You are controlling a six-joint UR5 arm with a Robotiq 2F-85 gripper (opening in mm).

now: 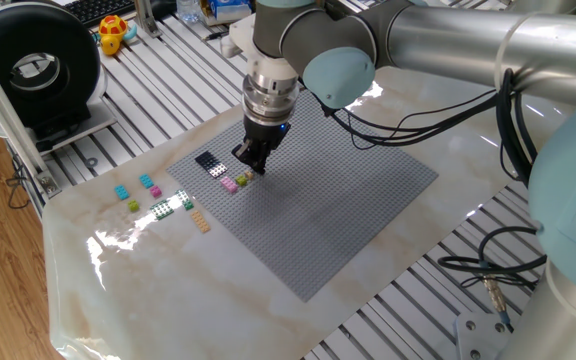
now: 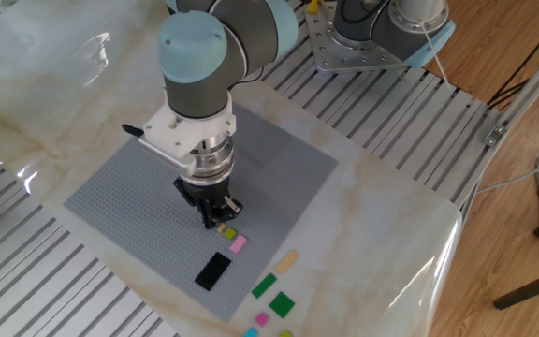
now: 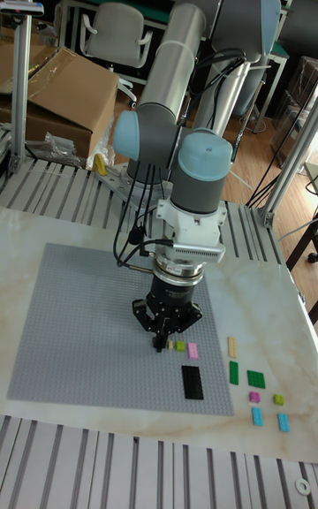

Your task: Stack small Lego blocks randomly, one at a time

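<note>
My gripper [image 3: 163, 343] points straight down onto the grey baseplate [image 3: 79, 332], its fingers drawn together and its tips at the plate surface. A tiny tan block [image 3: 170, 345] sits right at the tips; whether it is clamped is hidden. An olive block [image 3: 180, 346] [image 2: 230, 233] and a pink block [image 3: 193, 351] [image 1: 230, 183] lie just beside it. A long black block [image 3: 192, 382] [image 2: 213, 271] lies near the plate's edge. Off the plate rest a tan block [image 2: 287, 261], green blocks [image 2: 264, 285], cyan blocks [image 1: 122, 192], a pink block [image 1: 154, 190] and a lime one [image 1: 133, 205].
The baseplate rests on a marble-patterned sheet [image 1: 148, 290] over a slatted aluminium table. A black round device [image 1: 33, 70] stands at the far left. Cables [image 1: 488, 270] trail near the arm's base. An aluminium post [image 3: 18, 58] rises at the table corner.
</note>
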